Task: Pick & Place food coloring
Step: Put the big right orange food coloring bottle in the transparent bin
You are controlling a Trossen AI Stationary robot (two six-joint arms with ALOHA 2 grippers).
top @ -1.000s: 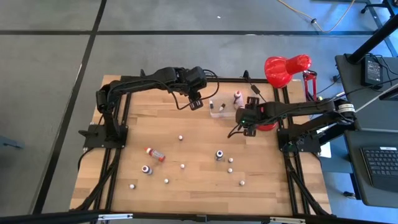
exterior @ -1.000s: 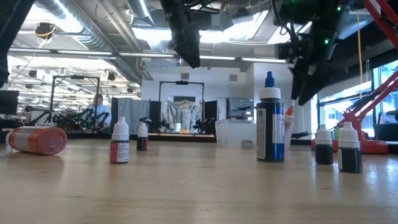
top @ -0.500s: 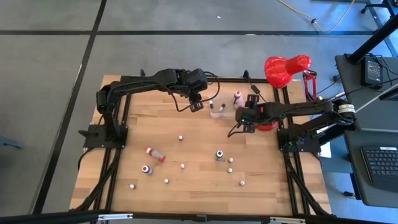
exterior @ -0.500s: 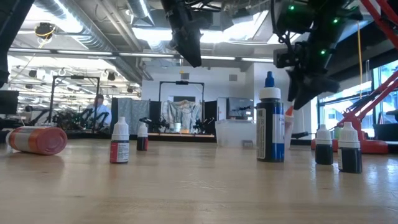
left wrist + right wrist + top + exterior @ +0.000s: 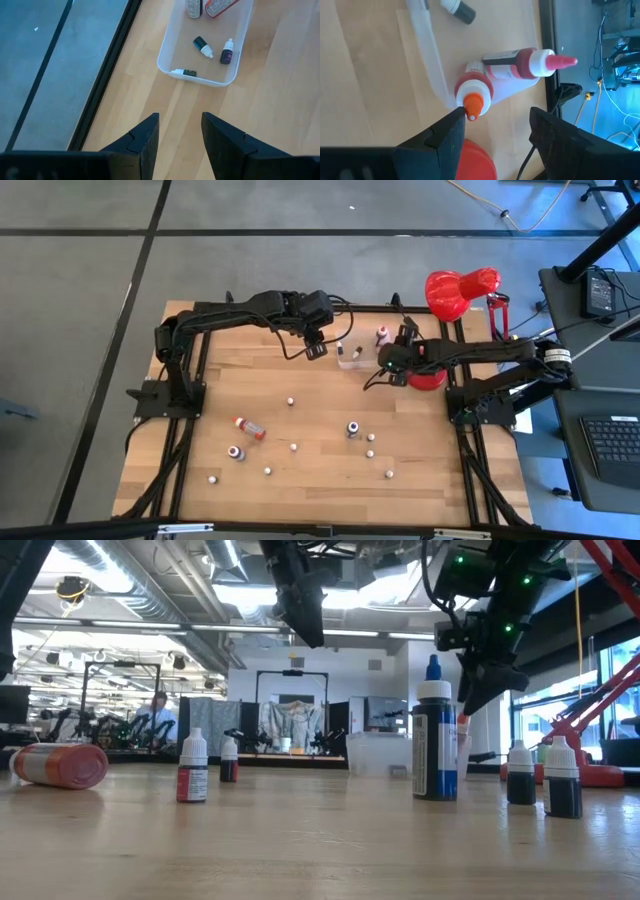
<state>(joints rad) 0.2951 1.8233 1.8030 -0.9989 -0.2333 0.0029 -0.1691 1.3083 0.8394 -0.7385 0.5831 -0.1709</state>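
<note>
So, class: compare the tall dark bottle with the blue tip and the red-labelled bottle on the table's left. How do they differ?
The tall dark bottle with the blue tip stands upright; the red-labelled bottle lies on its side. The dark one rises well above the small bottles near it; the red one stays low. Both rest on the wooden table, untouched by either claw.

No readable text is showing anywhere right now. The bottle (image 5: 218,6) lying at one end of the clear tub (image 5: 166,61) is carrying a printed label, but its lettering is coming through too fine to make out. The same goes for the label on the pink-tipped bottle (image 5: 520,61) in the right wrist view, and for the small bottle (image 5: 192,777) and the tall dark bottle (image 5: 434,742) standing on the table in the low view: print is visible, nothing legible.
</note>
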